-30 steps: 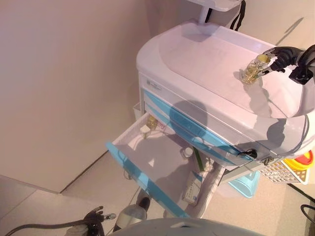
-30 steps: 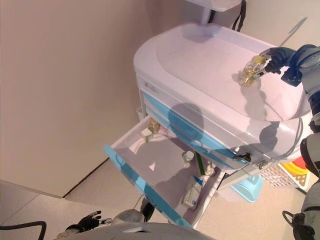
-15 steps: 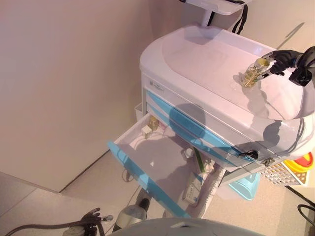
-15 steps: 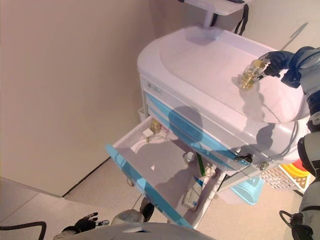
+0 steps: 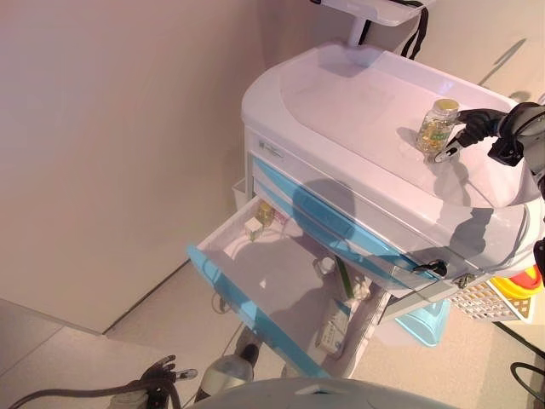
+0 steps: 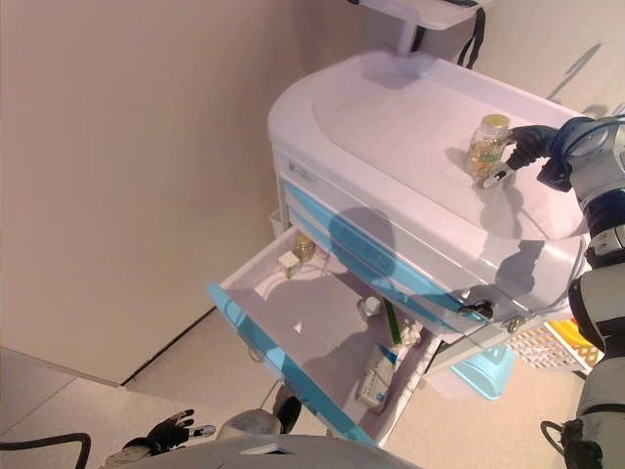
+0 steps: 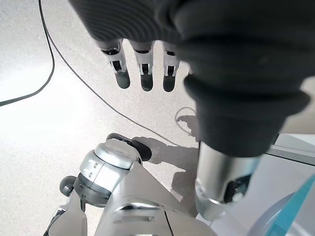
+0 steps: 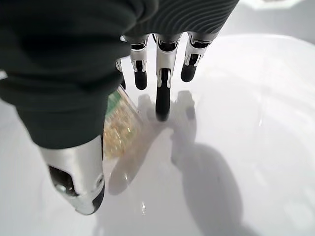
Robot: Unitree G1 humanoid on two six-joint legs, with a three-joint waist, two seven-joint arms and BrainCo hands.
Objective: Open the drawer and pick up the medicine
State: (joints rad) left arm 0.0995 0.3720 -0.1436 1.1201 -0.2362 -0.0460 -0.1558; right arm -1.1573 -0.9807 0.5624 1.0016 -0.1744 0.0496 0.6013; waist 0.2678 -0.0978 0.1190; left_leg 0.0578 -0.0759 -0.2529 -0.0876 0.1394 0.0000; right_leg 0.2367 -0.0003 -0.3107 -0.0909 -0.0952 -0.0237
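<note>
The medicine bottle (image 5: 437, 126), clear with a gold cap and yellow pills inside, stands upright on the white cart top (image 5: 358, 102). My right hand (image 5: 474, 128) is just to its right, open, with its fingers (image 8: 165, 73) straight over the top and the bottle (image 8: 120, 125) beside the thumb. The blue-fronted drawer (image 5: 272, 273) below is pulled far out. My left hand (image 5: 162, 372) hangs open low by the floor, its fingers (image 7: 142, 69) relaxed.
Inside the drawer lie a small bottle (image 5: 265, 213) and a white box (image 5: 252, 226) at the back corner, a vial (image 5: 324, 266) and a carton (image 5: 335, 322) at the right side. A white basket (image 5: 490, 298) and a light-blue bin (image 5: 421, 319) hang at the cart's right. A wall stands left.
The right hand held the bottle tilted on the cart top; it has let go and drawn back a little, and the bottle now stands upright. The camera shifted slightly.
</note>
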